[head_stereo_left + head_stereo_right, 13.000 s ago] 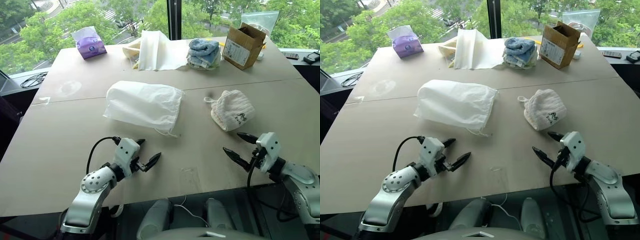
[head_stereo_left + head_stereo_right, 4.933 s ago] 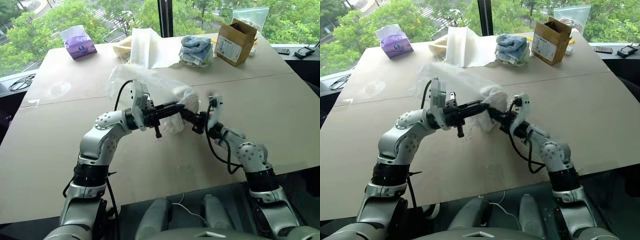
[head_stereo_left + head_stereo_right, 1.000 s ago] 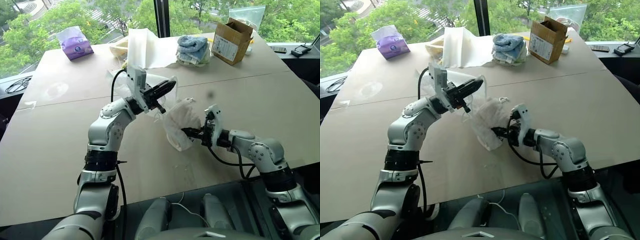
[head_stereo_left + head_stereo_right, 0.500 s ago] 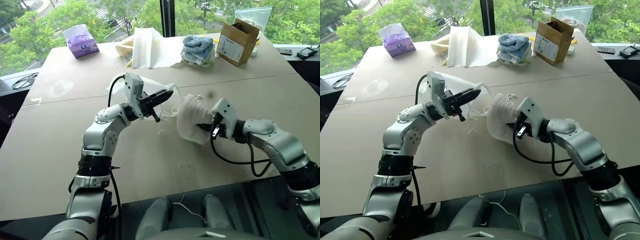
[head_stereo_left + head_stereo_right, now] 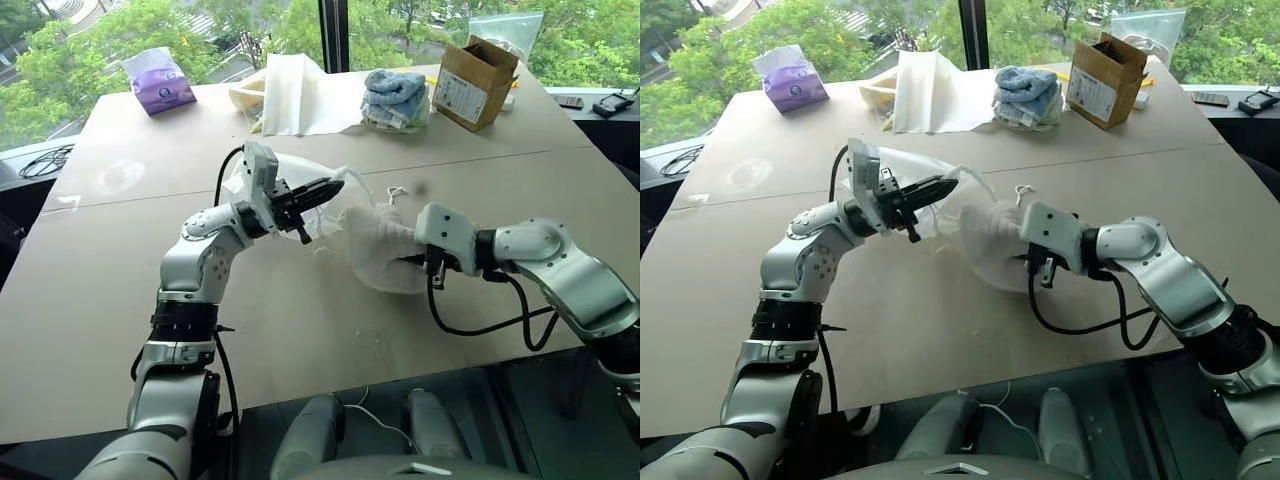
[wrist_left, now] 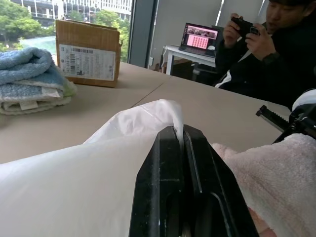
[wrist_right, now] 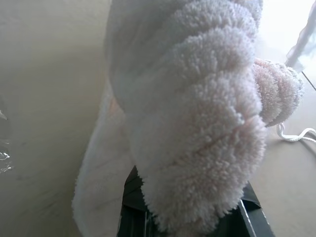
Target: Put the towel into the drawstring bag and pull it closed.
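cream terry towel (image 5: 378, 245) hangs mid-desk, raised off the surface, pinched from the right by the right gripper (image 5: 420, 260); fingers together on its lower fold, per right wrist view where the cloth drapes over them. right arm comes in from the right side w/ elbow out, forearm about level, wrist bent back toward centre. left gripper (image 5: 332, 186) sits just left of the towel, pointing right & roughly level, fingers clamped together on the rim of the drawstring bag (image 5: 940, 200); left wrist view shows a thin white fold nipped between the black fingers (image 6: 165, 163). left arm bent, elbow low, forearm rising to the gripper. bag's sheer body trails on the far side of the left gripper, its mouth edge next to the towel; can't tell if the towel is inside yet. a thin cord (image 5: 396, 192) loops near the towel top.

room: near half of the desk (image 5: 90, 300) bare. far edge holds tissue pack (image 5: 157, 82), folded white sheet (image 5: 295, 95), blue towels (image 5: 397, 98), cardboard box (image 5: 471, 84). person seated beyond the desk in left wrist view.
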Robot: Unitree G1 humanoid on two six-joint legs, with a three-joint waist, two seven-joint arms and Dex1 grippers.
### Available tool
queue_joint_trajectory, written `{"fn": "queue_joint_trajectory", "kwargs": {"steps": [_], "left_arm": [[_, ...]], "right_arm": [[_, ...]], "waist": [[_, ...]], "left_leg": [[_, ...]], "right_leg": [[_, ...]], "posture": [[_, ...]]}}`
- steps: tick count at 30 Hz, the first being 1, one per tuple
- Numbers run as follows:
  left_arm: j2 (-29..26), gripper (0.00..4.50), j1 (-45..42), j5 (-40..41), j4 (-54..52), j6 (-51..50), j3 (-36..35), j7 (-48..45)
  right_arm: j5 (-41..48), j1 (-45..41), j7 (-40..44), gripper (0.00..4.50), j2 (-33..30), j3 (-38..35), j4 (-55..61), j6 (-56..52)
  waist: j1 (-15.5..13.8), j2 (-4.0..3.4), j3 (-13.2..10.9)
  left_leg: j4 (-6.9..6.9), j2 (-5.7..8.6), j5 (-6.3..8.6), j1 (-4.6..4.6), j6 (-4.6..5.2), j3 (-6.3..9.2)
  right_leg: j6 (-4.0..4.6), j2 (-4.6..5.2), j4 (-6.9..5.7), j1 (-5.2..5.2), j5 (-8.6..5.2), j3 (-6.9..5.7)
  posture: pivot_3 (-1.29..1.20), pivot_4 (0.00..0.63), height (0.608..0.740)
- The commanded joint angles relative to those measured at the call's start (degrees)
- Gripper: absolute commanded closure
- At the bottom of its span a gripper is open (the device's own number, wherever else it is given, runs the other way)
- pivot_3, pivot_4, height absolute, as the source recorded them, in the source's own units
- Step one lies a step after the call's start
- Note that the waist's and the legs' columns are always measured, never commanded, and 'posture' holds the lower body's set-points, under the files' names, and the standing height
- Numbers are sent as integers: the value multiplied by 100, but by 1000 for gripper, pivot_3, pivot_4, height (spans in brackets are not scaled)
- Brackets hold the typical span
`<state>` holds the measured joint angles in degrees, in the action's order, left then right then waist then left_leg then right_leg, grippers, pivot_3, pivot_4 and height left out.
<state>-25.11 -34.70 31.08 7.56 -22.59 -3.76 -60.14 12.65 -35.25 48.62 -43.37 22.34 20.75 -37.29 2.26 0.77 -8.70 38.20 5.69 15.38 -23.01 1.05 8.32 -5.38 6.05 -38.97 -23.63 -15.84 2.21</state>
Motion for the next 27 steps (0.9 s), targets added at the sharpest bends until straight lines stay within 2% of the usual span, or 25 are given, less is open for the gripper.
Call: {"fn": "queue_joint_trajectory", "kwargs": {"steps": [1, 7, 12, 14, 18, 27], "left_arm": [[-139, 4500, 64, 246, -470, -143, 106, -430], [-207, 4500, 187, 354, -745, -366, 218, -645], [-246, 4500, 268, 365, -820, -496, 290, -748], [-269, 4500, 292, 406, -842, -569, 317, -821], [-284, 4500, 303, 466, -855, -643, 343, -915], [-232, 4500, 304, 691, -964, -855, 434, -1027]], "right_arm": [[-170, -292, 128, 4465, 155, 28, -170, -30], [-228, -397, -37, 4465, 660, -77, -487, -361], [411, -318, -636, 4465, 1800, -875, -602, -910], [794, -167, -919, 4465, 2385, -1330, -664, -855], [2209, 82, -1124, 4465, 3508, -2389, -559, -1124], [4227, 266, -1574, 4465, 4739, -3591, -1163, -1592]], "waist": [[-5, 0, 0], [1, 0, 0], [14, 0, 0], [9, 4, 2], [6, 2, 1], [45, -2, 2]], "left_leg": [[0, 0, 0, 0, 0, 1], [0, 0, 0, -1, 0, 3], [-2, -3, -1, 0, -1, 4], [-2, -1, -1, 0, -1, 5], [-2, 0, -1, 0, -1, 11], [-7, -2, -1, 9, -1, 7]], "right_leg": [[0, 0, 0, 0, 0, -2], [0, 1, 0, 0, 0, -2], [1, -2, -4, -2, 1, -1], [1, 1, -3, -2, 1, -2], [1, 1, -1, 0, 1, -7], [2, -3, -10, 0, 1, -1]], "posture": [[0, 150, 740], [0, 150, 740], [0, 150, 740], [0, 150, 740], [0, 150, 740], [0, 150, 740]]}}
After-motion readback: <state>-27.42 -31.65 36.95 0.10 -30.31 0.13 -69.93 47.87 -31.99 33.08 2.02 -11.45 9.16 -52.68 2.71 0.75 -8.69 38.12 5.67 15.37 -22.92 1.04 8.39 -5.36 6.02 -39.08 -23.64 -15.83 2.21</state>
